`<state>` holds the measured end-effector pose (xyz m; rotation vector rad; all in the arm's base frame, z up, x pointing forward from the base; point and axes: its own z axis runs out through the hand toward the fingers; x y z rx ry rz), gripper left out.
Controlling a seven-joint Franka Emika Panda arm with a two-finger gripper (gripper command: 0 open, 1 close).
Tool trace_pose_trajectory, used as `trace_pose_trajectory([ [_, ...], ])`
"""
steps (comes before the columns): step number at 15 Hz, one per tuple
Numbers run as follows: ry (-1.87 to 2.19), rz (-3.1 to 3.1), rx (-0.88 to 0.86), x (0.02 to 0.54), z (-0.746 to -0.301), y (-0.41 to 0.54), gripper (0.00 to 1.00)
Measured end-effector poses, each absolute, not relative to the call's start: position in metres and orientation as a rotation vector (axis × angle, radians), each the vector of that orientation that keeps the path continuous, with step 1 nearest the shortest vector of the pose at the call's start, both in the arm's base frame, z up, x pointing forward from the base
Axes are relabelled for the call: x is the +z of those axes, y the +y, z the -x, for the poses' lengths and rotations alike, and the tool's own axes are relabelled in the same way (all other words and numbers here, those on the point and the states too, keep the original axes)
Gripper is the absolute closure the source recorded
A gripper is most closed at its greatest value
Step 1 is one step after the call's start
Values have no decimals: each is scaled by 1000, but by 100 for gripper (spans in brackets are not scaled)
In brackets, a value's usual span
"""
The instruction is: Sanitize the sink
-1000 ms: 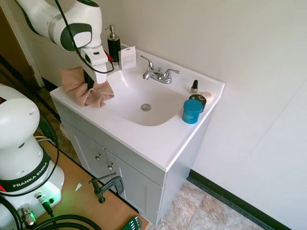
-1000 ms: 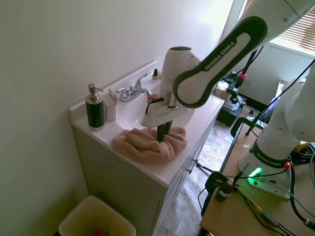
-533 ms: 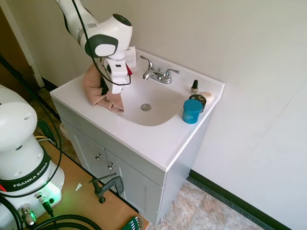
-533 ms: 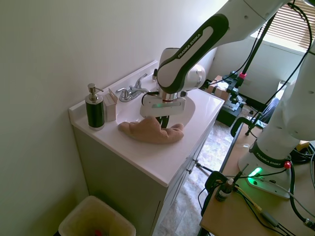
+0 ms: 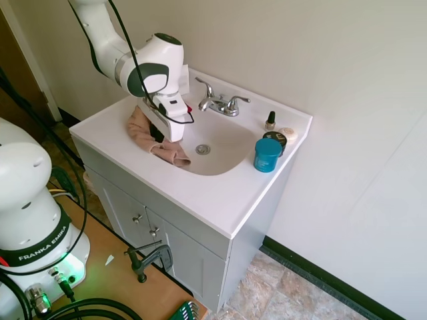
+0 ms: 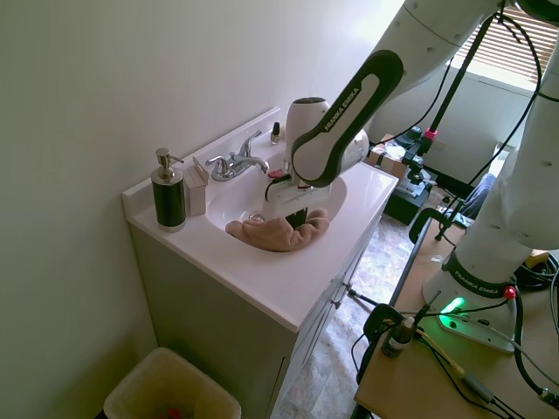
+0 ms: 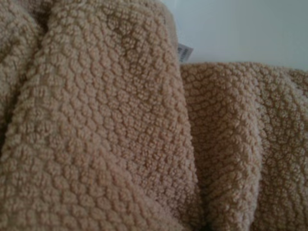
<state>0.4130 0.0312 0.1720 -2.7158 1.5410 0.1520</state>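
Observation:
The sink [image 5: 223, 163] is a glossy white oval basin set in a white vanity top, with a small metal drain [image 5: 203, 149] and a chrome two-handle faucet [image 5: 220, 103] behind it. A tan textured towel [image 5: 148, 131] drapes over the basin's left rim and down its inner slope [image 6: 275, 234]. My gripper [image 6: 297, 218] points down into the towel, shut on a bunch of it; in the first exterior view the gripper [image 5: 157, 135] sits left of the drain. The towel [image 7: 106, 125] fills the wrist view, with a small label and a patch of white sink behind it.
On the counter's right end stand a blue jar [image 5: 267, 155], a dark-lidded jar [image 5: 275, 138], a small nail-polish bottle [image 5: 270, 121] and a round tin [image 5: 288, 133]. A dark soap dispenser [image 6: 168, 197] and a white box [image 6: 195, 188] stand by the wall. A bin [image 6: 171, 391] sits on the floor.
The gripper has carried the towel from the counter's left end over the rim and down into the basin, toward the drain. The towel is now stretched along the basin's slope.

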Motion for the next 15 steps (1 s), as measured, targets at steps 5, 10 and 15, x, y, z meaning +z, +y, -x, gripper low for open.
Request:
trace_pose_trajectory([
  [5, 1369, 2931, -16, 170, -406, -21, 100],
  [10, 1214, 3205, -146, 176, -414, -58, 100],
  [15, 996, 3304, -396, 164, -416, -55, 100],
])
